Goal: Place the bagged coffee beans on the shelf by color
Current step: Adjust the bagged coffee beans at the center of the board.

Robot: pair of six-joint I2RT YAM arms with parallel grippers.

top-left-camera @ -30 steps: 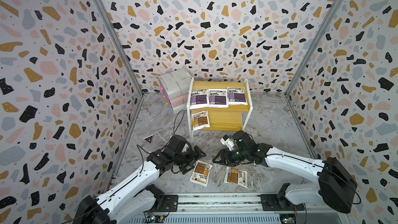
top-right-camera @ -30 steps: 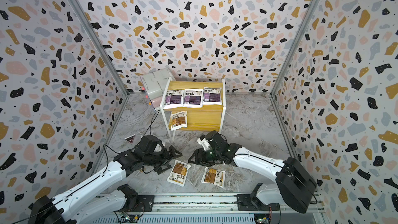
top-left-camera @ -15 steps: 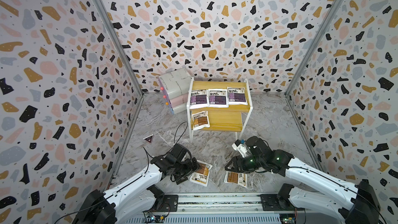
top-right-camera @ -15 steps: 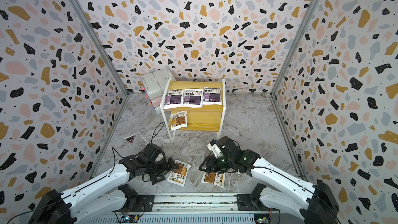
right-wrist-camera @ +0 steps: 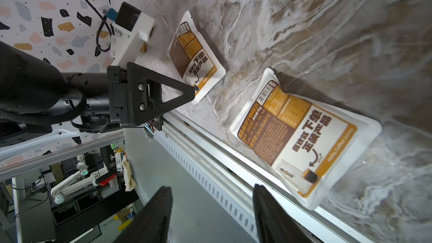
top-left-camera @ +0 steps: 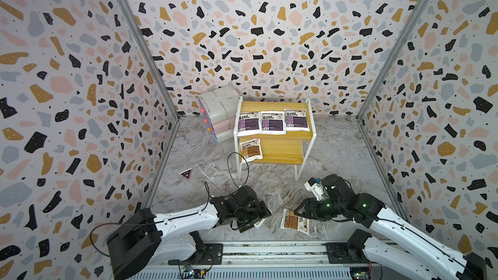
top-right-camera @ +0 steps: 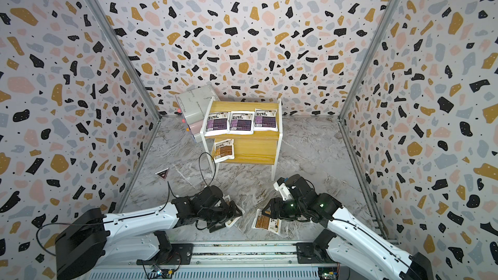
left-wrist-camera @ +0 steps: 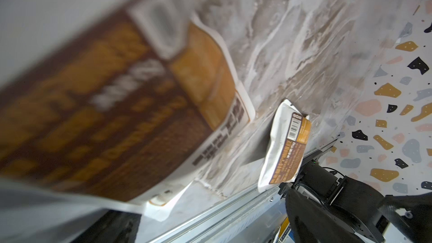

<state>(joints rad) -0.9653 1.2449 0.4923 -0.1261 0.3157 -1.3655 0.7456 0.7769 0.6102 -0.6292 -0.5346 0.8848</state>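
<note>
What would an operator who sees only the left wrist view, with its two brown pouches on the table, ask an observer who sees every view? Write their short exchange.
Operator: What is on the shelf so far?
Observer: Three purple pouches lie in a row on the upper board of the shelf.
Operator: And on the lower board?
Observer: One brown pouch lies there, at the end nearer the stacked boxes.
</note>
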